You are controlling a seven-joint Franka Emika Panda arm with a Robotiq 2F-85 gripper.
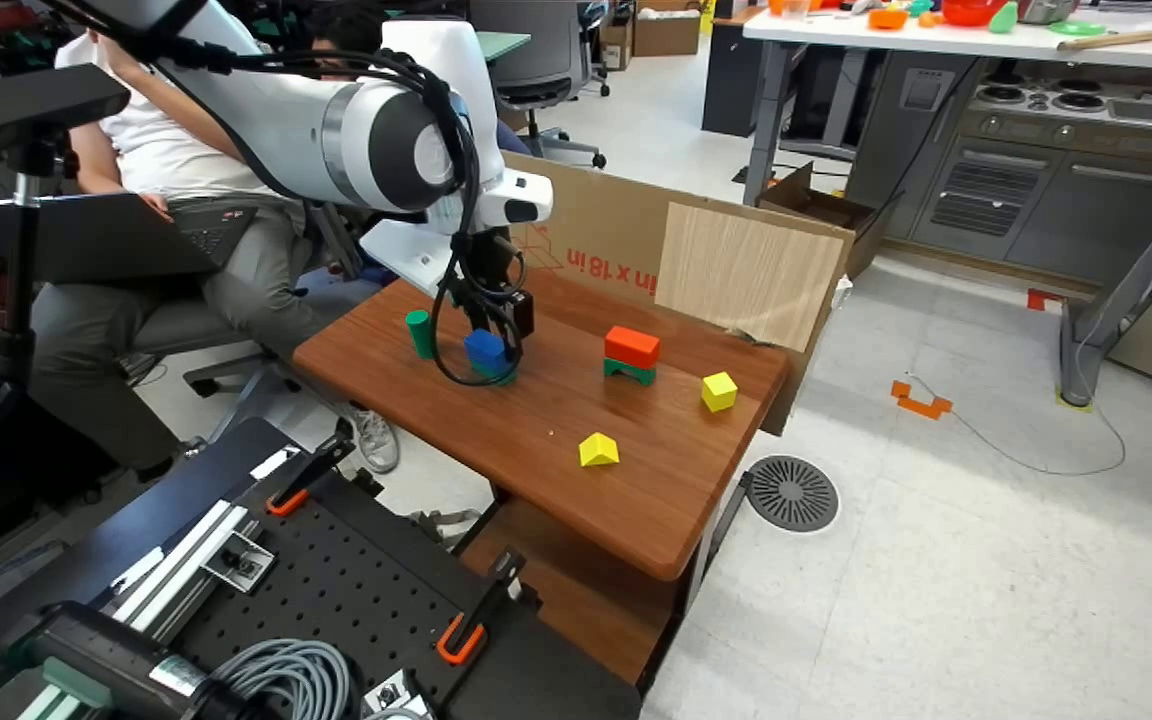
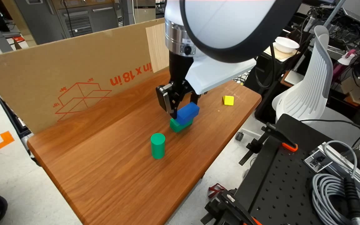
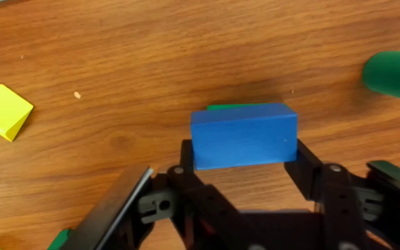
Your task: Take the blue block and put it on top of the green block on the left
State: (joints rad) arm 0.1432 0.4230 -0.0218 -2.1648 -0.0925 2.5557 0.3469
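Over the brown counter (image 2: 111, 175), the gripper (image 3: 243, 152) clasps the blue block (image 3: 244, 137) by its ends; beneath both sits the green block (image 2: 178, 126).

beneath the end effector (image 3: 244, 154), a brown tabletop (image 1: 496, 430). near it, to its left in both exterior views, a green cylinder (image 2: 158, 146), upright. to its right in an exterior view, a red-orange block (image 1: 632, 346) resting on a green arched piece (image 1: 640, 375); farther right, a yellow cube (image 1: 719, 391); lower right, a yellow wedge (image 1: 598, 450). behind it in both exterior views, a cardboard panel (image 2: 105, 56) bearing a wood-grain sheet (image 1: 748, 275). well apart to its right, in an exterior view, a white chair (image 2: 302, 84).
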